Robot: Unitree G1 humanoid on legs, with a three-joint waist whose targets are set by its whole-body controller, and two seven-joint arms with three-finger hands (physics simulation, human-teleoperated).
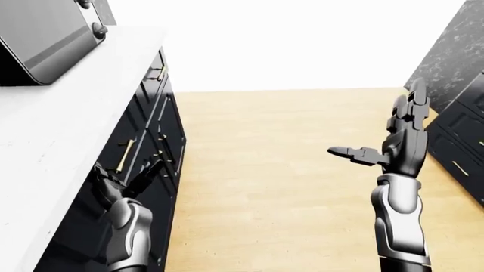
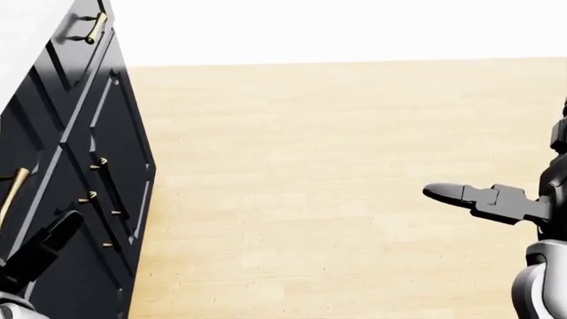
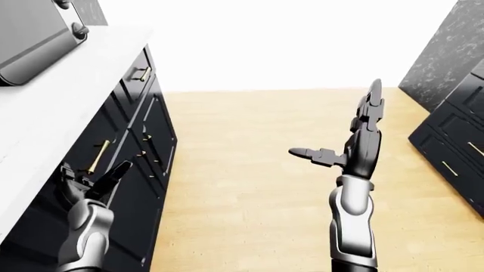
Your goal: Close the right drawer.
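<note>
Left-eye view: a white tabletop (image 1: 53, 147) runs down the left edge over black cabinets (image 1: 155, 141). One brass-handled drawer (image 1: 125, 156) sits just beside the left hand (image 1: 125, 178), whose fingers are spread, gripping nothing. Wide bare wood floor (image 1: 272, 181) lies between the two cabinet rows. The right hand (image 1: 393, 141) stands raised, fingers wide, empty.

Head view: several brass handles show on the cabinets, at the left edge.

Right-eye view: two more handles mark the right-side cabinets (image 3: 458, 153); one grey appliance (image 3: 34, 39) sits on the tabletop.
</note>
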